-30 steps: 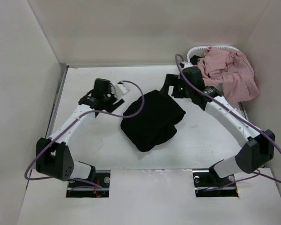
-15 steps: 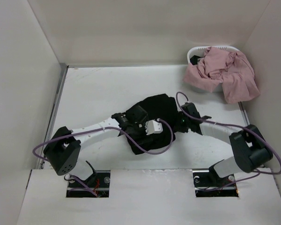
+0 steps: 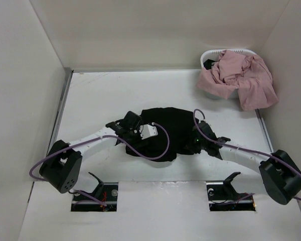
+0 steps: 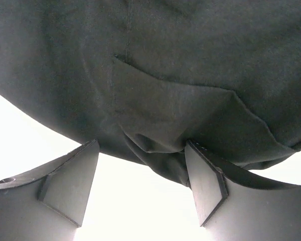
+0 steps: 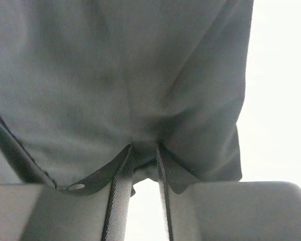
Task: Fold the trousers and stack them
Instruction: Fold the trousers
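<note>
Black trousers (image 3: 165,128) lie bunched in the middle of the white tabletop (image 3: 100,95), with both arms reaching in low from either side. The left hand (image 4: 141,145) is at their left edge, jaws standing apart, a drooping fold of cloth between the tips but not clamped. The right hand (image 5: 144,148) is at their right edge, its fingers drawn close together and pinching a tuck of the fabric. A dusty-pink garment (image 3: 238,80) spills over a white basket (image 3: 210,54) in the far right corner

Trousers (image 3: 173,125): matt black cloth; table (image 3: 100,90): smooth white.
</note>
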`<state>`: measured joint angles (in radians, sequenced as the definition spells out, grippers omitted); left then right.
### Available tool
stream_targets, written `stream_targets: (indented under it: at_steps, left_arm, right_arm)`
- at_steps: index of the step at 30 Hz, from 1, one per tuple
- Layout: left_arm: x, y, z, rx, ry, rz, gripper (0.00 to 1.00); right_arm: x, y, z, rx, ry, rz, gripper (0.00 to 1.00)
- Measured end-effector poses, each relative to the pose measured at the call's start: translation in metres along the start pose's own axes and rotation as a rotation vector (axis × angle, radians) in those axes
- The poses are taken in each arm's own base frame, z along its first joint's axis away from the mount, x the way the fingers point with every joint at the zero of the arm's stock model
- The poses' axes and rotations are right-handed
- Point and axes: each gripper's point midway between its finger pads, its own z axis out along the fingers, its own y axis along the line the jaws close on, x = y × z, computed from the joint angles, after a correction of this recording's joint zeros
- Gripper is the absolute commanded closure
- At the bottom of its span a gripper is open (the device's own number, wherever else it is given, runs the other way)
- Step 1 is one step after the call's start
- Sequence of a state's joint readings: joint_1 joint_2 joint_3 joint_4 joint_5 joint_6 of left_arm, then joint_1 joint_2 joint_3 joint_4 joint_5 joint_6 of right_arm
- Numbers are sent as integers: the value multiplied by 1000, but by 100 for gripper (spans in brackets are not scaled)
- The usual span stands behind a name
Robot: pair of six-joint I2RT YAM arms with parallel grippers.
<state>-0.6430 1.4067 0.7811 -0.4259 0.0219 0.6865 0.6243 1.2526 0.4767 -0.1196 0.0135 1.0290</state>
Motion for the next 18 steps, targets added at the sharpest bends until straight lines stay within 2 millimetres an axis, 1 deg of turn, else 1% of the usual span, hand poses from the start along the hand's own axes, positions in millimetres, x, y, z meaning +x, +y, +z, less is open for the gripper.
stream_targets:
  at_steps: [3,5,7,8,9,11,13,14,16,18]
  left_arm:
    - [-1,0,-7,-5,-7,0,32]
    - [-1,0,-12,-9,-10,-1,31]
    - [1,2,-17,-18,-10,-8,31]
    - [2,2,-20,-21,-7,-14,31]
    - [3,4,-24,-26,-4,-23,31]
    - [1,10,-34,-38,-4,-48,31]
    - [-7,22,-47,-64,-23,-82,31]
    - [-15,32,-56,-86,-43,-105,31]
    - [-31,58,-78,-154,-103,-163,30]
    - [-43,94,-110,-255,-183,-262,28]
  right_arm:
    - [-19,-3,-7,2,-43,-2,62]
    - [-34,-1,-19,-4,-80,-14,57]
    - [-52,5,-36,-25,-131,-27,51]
    - [-63,9,-47,-39,-164,-31,47]
    - [-73,13,-58,-53,-195,-35,40]
    - [-93,19,-79,-76,-258,-43,32]
    - [-110,23,-97,-86,-311,-49,16]
    - [-118,22,-104,-81,-332,-53,0]
    - [-129,18,-112,-58,-352,-68,0]
    - [-138,11,-119,-14,-350,-87,0]
